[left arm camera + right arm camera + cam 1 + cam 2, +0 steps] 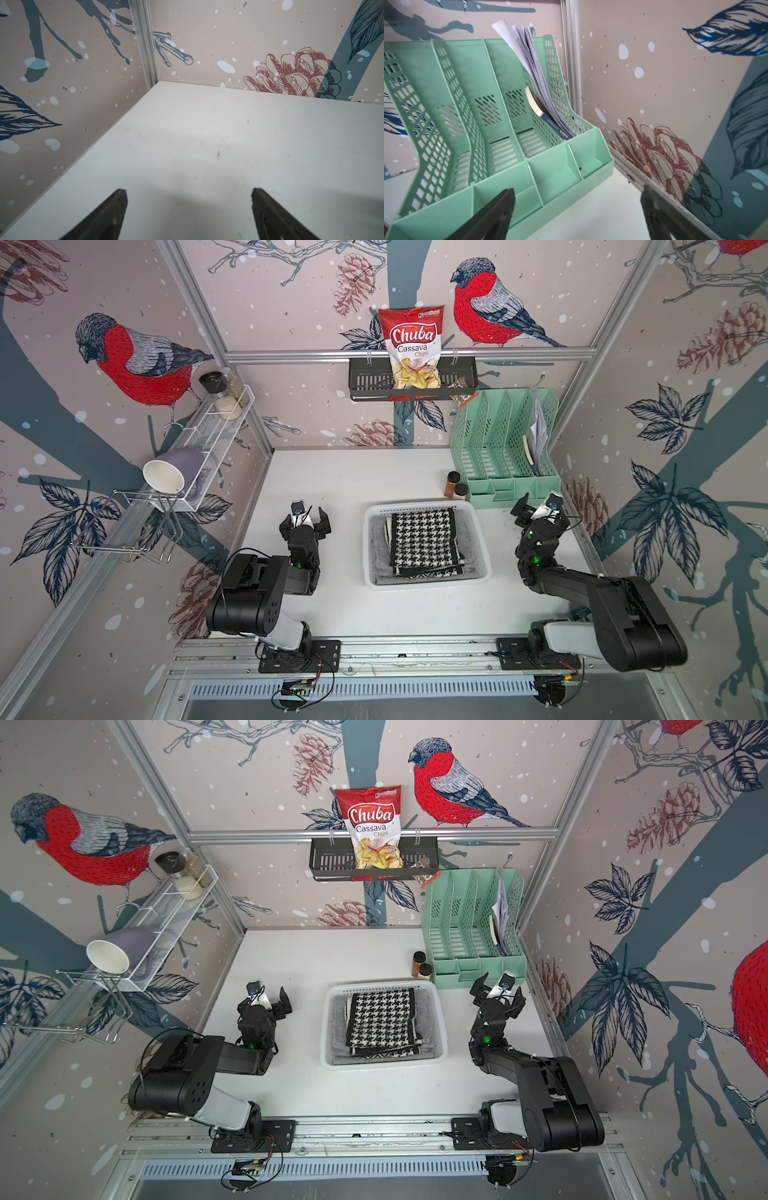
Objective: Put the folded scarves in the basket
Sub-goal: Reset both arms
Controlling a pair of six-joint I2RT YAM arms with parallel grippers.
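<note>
Condition: the scarf, a black-and-white houndstooth piece, lies folded flat inside the basket, on top of a grey cloth that covers the bottom. In both top views no part of it hangs over the rim. The basket stands between the two sets of fingers, to the inner side of each and well apart from both. The left gripper has its fingers spread wide with nothing between them; only bare table lies ahead of the fingertips. The right gripper is likewise released and empty. Ahead of its fingers stands the green file organiser, near but not touching. Judgement: placement appears complete, and the step in hand is to stand clear. To do this well, hold both sets of fingers spread and outboard of the basket, so that nothing snags the fabric or nudges the rim. Any move of the right arm should draw back from the organiser and from the spice jars just beside it, not forward. Do not reach into the basket; the fold is tidy as it lies.
</note>
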